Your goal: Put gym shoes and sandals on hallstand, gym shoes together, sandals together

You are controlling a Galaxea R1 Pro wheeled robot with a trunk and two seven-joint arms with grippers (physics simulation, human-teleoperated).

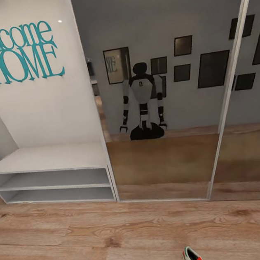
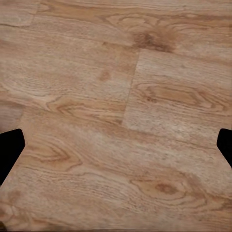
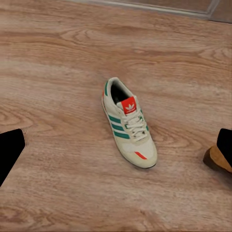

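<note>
Sneaker (image 3: 128, 124) upright on plank floor (image 3: 58, 72).

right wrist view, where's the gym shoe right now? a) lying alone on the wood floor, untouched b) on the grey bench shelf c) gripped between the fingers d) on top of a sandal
a: the gym shoe lies upright on its sole on the corridor floor, with bare planks all around it and both dark fingertips well apart from it.
</note>
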